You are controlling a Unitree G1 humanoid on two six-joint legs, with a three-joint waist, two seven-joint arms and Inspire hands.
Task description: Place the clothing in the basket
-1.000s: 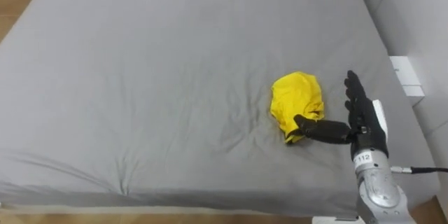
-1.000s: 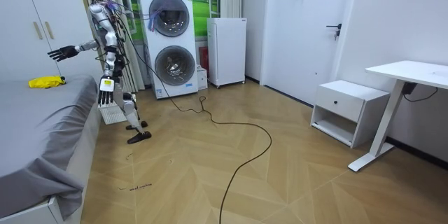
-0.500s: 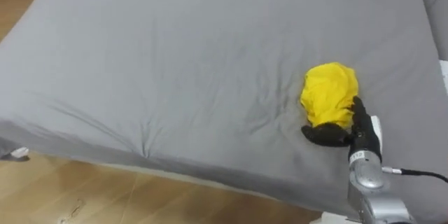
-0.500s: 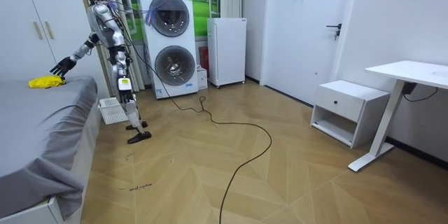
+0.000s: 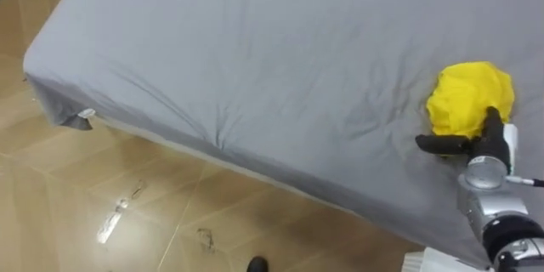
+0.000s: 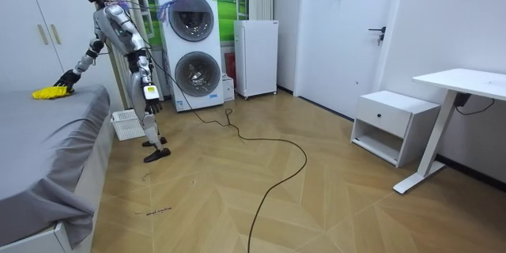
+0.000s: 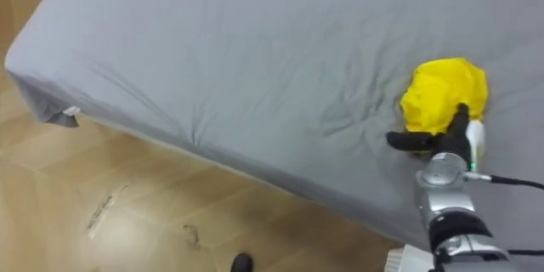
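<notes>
Yellow cloth (image 5: pixel 470 98), bright, crumpled into a rounded lump with folds. It lay on the bed (image 5: pixel 255 42) near the robot-side edge, at the far right of the eye views. It was not in the basket (image 6: pixel 125 125).

Right hand (image 5: pixel 490 129) reached in from the lower right and sat against the cloth's near edge, touching it. It was open and just rested there, not gripping the cloth. Left hand (image 6: pixel 150 100) hung down by the robot's side in the room view. It was open.

Bed had a grey sheet with creases fanning out from a dimple near the front edge, and wrinkles just left of the cloth. The sheet's corner hung over at the left. Floor (image 5: pixel 102 204) was light wood parquet.

In the room view the robot stood beside the bed, leaning over it, right arm stretched down to the cloth. The white basket stood on the floor by its legs, next to the bed. Stacked washers (image 6: pixel 192 47) were behind it, with a white fridge (image 6: pixel 257 57) beside them. Wardrobe (image 6: pixel 32 32) was behind the bed. At the room view's right were a door (image 6: pixel 378 39), a low white nightstand (image 6: pixel 394 126) and a white desk (image 6: pixel 466 83).
</notes>
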